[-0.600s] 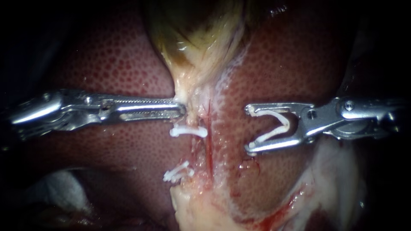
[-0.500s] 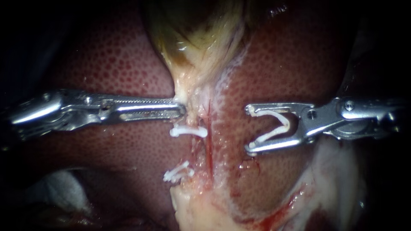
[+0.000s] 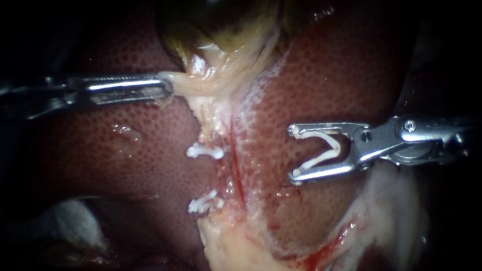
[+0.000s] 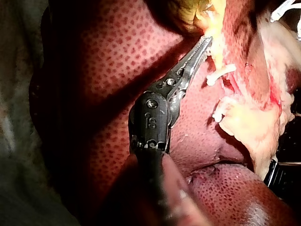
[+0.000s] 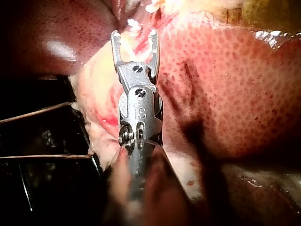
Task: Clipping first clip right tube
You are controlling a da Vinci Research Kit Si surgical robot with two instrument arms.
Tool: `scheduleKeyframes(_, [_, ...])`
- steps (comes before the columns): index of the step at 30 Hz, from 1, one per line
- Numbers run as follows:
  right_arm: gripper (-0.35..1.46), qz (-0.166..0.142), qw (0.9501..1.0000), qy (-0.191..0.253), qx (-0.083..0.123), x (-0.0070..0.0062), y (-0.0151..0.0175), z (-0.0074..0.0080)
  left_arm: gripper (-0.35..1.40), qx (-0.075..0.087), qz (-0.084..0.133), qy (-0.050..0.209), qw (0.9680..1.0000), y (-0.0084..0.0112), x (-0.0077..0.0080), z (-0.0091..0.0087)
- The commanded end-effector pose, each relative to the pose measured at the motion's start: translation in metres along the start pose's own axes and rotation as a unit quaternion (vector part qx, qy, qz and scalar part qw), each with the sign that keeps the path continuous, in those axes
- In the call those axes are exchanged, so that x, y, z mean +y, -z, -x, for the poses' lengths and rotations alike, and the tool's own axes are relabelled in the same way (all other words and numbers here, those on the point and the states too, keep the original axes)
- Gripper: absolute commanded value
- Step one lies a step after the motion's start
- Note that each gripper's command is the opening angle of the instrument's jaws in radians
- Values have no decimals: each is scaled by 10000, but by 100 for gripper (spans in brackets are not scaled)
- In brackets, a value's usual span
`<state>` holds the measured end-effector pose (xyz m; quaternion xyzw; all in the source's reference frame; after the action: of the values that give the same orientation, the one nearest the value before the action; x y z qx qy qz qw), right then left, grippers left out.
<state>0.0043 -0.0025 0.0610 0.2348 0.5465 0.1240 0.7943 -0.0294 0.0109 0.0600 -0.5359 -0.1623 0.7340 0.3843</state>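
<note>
While left instrument (image 3: 168, 89) grips gallbladder (image 3: 226, 37), right instrument (image 3: 292, 152) carries clip (image 3: 321, 158).

We could not follow the shaft of the left instrument (image 3: 168, 88) into the dark by the endoscope view's left edge. The pale fold of the gallbladder (image 3: 221, 45) that it gripped covered the very tips of its jaws. The gallbladder itself ran off the top edge, and the right edge cut the right instrument (image 3: 291, 152). We could not tell whether the thin red line (image 3: 235, 173) was a tube, nor what the pale shape (image 3: 65, 221) in the dim lower left was. In the right wrist view the open clip (image 3: 334, 148) between the jaws was visible. Both wrist views blurred their own near shafts.
</note>
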Motion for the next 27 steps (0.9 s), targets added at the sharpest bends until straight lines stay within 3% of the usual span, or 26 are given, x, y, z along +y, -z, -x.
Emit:
scheduleKeyframes(1, [49, 0, 10000, 0, 0, 0, 0, 0, -35, 55, -23, -41, 10000, 4, 0, -4])
scheduleKeyframes(5, [49, 2, 10000, 0, -1, 0, 0, 0, -35, 128, -40, -66, 9999, 11, 3, -11])
scheduleKeyframes(10, [49, 7, 10000, 6, -1, 0, -3, 2, -35, 132, -63, -76, 9999, 9, 7, -7])
scheduleKeyframes(14, [49, 44, 10000, 38, -7, -2, -16, 11, -35, 133, -65, -79, 9999, 8, 7, -7])
scheduleKeyframes(19, [50, 24, 10000, 48, -1, 1, -51, 34, -35, 134, -68, -78, 9999, 7, 7, -7])
scheduleKeyframes(27, [50, -6, 9997, -205, -143, 11, -109, 87, -35, 135, -76, -84, 9998, 7, 8, -5])
